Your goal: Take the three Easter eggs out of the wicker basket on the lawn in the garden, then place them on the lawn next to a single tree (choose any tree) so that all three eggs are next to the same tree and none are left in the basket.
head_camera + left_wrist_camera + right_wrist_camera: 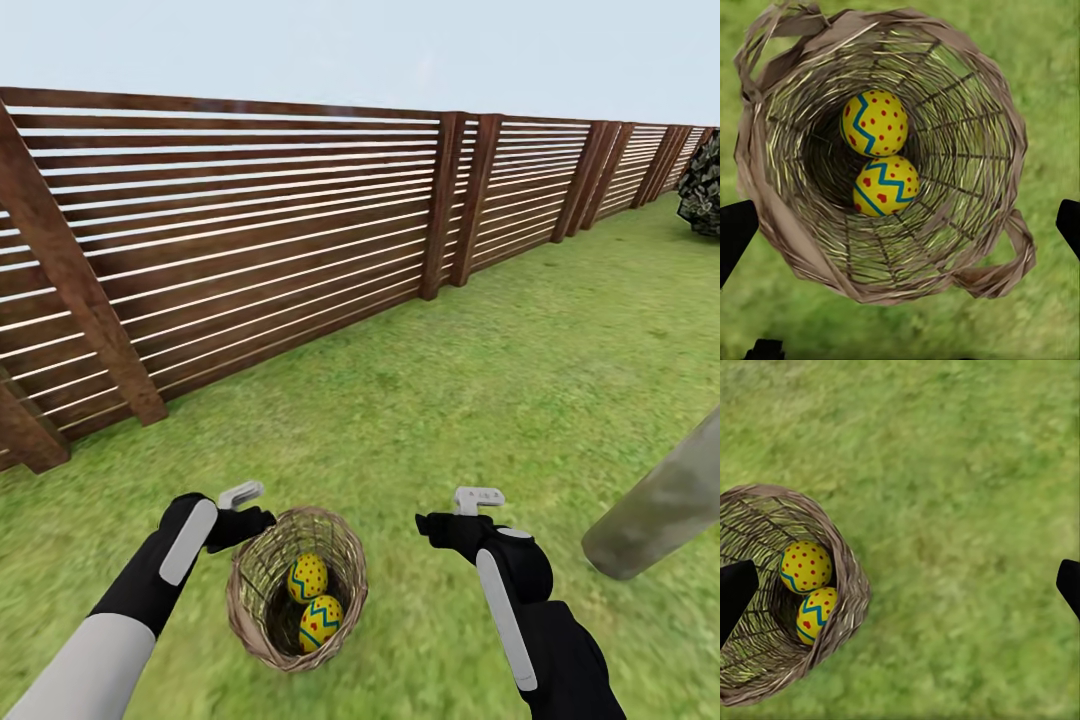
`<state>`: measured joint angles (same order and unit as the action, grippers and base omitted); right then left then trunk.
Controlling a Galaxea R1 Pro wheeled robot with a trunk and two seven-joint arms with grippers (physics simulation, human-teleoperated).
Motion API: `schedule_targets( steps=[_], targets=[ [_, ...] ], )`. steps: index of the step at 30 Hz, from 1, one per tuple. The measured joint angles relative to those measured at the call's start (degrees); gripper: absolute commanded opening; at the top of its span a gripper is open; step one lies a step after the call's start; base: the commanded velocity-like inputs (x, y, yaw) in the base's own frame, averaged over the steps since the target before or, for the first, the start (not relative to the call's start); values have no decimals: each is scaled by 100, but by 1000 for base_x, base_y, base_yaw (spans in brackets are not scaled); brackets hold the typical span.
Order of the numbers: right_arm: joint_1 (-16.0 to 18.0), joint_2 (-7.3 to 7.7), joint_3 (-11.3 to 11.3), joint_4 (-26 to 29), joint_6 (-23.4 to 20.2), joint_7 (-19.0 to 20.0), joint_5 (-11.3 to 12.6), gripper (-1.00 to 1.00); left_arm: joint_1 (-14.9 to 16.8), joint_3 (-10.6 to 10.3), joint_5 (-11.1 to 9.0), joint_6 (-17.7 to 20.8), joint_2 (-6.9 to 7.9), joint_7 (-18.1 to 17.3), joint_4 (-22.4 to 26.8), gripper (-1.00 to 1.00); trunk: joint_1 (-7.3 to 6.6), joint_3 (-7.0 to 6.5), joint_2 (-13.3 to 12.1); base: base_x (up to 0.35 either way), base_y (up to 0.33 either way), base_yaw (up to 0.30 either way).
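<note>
Wicker basket [296,590] walls hide part of 2 yellow eggs [307,578] [321,622] — blue zigzags, red dots. My left pincer [243,508] & right pincer [462,512] both spread wide.

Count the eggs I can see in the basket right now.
2. Both lie touching in the wicker basket: one egg farther from the robot, the other egg nearer. A third isn't visible here.

The wicker basket [296,588] sits on the lawn [480,400], near, with 2 Easter eggs [307,577] [321,622] touching inside it. The fence [250,250] runs behind it on the far left; the tree [665,510] stands right.
</note>
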<state>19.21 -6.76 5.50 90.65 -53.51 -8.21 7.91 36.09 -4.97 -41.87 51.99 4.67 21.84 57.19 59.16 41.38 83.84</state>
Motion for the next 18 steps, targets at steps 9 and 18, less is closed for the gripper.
schedule_targets(
  steps=[9, 18],
  targets=[
    [0, 0, 10, 0, -2, 16, 38, 100, 0, -217, 1, -180, 1, 0, -2, 100, 198, 162, 361, 0, 0, 0],
    [0, 7, 10, -1, -6, 19, 111, 100, 0, -629, 1, -345, 1, -4, -4, 100, 395, 323, 722, 0, 0, 0]
  ],
)
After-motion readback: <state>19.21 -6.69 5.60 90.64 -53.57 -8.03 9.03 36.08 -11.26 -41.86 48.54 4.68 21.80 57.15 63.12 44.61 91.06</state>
